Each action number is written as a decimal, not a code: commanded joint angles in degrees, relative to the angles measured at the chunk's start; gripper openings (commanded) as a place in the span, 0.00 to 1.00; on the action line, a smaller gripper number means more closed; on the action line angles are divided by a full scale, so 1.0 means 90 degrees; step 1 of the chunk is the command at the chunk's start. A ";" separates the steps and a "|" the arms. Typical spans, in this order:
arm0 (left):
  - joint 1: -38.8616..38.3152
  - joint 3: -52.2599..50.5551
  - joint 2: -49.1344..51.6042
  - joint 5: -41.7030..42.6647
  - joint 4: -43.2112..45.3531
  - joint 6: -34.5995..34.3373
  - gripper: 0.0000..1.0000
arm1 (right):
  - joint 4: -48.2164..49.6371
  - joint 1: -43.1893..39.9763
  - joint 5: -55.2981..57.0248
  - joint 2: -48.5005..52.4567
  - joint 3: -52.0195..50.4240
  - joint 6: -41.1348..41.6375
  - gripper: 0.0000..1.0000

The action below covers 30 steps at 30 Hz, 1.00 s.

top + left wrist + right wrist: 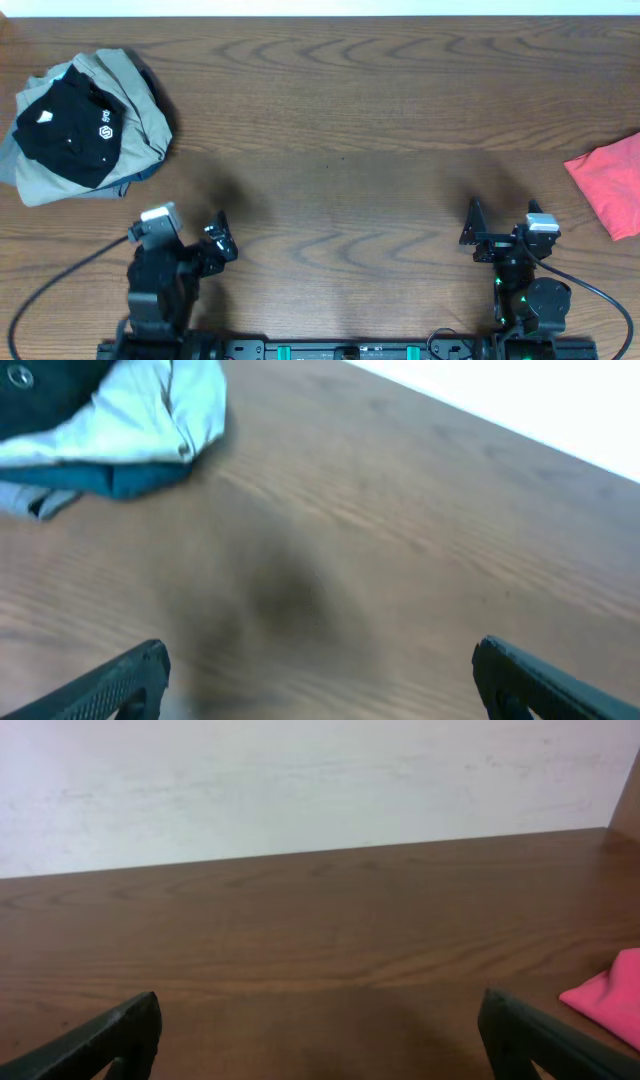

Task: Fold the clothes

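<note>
Tabletop (pixel 340 110) of brown wood grain fills the overhead view, smooth and bare across its middle. Next in bulk is the pile (pixel 95 125) at the far left: a khaki-grey piece (pixel 145 105), crumpled and thick at its seams, with a black piece (pixel 65 135) bearing small white logos on top of it. The shirt (pixel 612 182), coral red, soft and matte, lies bunched at the right edge, partly cut off by the frame, so its full outline and long axis cannot be told; the part that shows is a blunt wedge pointing inward to the left. It lies ahead of and to the right of the right jaws, well apart from them, and only its corner (pixel 608 996) shows low at the right in the right wrist view. The right arm (pixel 530 290) is much the nearer; the left arm (pixel 160 285) sits at the other side, closer to the pile, whose edge shows at the upper left of the left wrist view. By my reading the next reach falls to the right arm, outward to the right, to draw the shirt toward the middle. Both the left jaws and the right jaws stand spread wide and released, grasping nothing, their black fingers (pixel 110 1038) apart over bare wood
</note>
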 commanded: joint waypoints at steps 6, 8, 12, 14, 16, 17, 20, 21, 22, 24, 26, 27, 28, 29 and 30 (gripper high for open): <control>0.0202 -0.1625 -0.1416 -0.0024 0.1821 0.1426 0.98 | -0.0029 -0.0066 0.0000 -0.0010 -0.0012 -0.0085 0.99; 0.0202 -0.2028 -0.1462 -0.0019 0.2356 0.1518 0.98 | -0.0029 -0.0066 -0.0002 -0.0010 -0.0012 -0.0085 0.99; 0.0197 -0.2470 -0.1467 0.0279 0.2939 0.1467 0.98 | -0.0027 -0.0066 0.0000 -0.0010 -0.0012 -0.0085 0.99; 0.0194 -0.2470 -0.1494 0.0313 0.2936 0.1467 0.98 | -0.0029 -0.0066 0.0000 -0.0010 -0.0012 -0.0085 0.99; 0.0197 -0.2472 -0.1520 0.0313 0.2939 0.1467 0.98 | -0.0027 -0.0066 0.0000 -0.0010 -0.0012 -0.0085 0.99; 0.0197 -0.2472 -0.1520 0.0308 0.2941 0.1469 0.98 | -0.0029 -0.0066 -0.0002 -0.0010 -0.0012 -0.0085 0.99; 0.0202 -0.2472 -0.1520 0.0308 0.2941 0.1469 0.98 | -0.0029 -0.0066 -0.0002 -0.0010 -0.0012 -0.0085 0.99; 0.0202 -0.2472 -0.1520 0.0308 0.2941 0.1469 0.98 | -0.0027 -0.0066 0.0000 -0.0010 -0.0012 -0.0085 0.99; 0.0202 -0.2472 -0.1523 0.0308 0.2941 0.1469 0.98 | -0.0027 -0.0066 -0.0002 -0.0010 -0.0012 -0.0085 0.99; 0.0202 -0.2472 -0.1523 0.0308 0.2941 0.1469 0.98 | -0.0029 -0.0066 0.0000 -0.0010 -0.0012 -0.0085 0.99; 0.0202 -0.2472 -0.1523 0.0308 0.2941 0.1469 0.98 | -0.0029 -0.0066 -0.0002 -0.0010 -0.0012 -0.0085 0.99; 0.0202 -0.2472 -0.1523 0.0308 0.2941 0.1469 0.98 | -0.0029 -0.0066 -0.0002 -0.0010 -0.0012 -0.0085 0.99; 0.0202 -0.2472 -0.1520 0.0308 0.2941 0.1469 0.98 | -0.0029 -0.0066 0.0000 -0.0010 -0.0012 -0.0085 0.99; 0.0202 -0.2472 -0.1520 0.0308 0.2941 0.1469 0.98 | -0.0027 -0.0066 0.0000 -0.0010 -0.0012 -0.0085 0.99; 0.0202 -0.2472 -0.1515 0.0308 0.2941 0.1469 0.98 | -0.0029 -0.0066 0.0000 -0.0010 -0.0012 -0.0085 0.99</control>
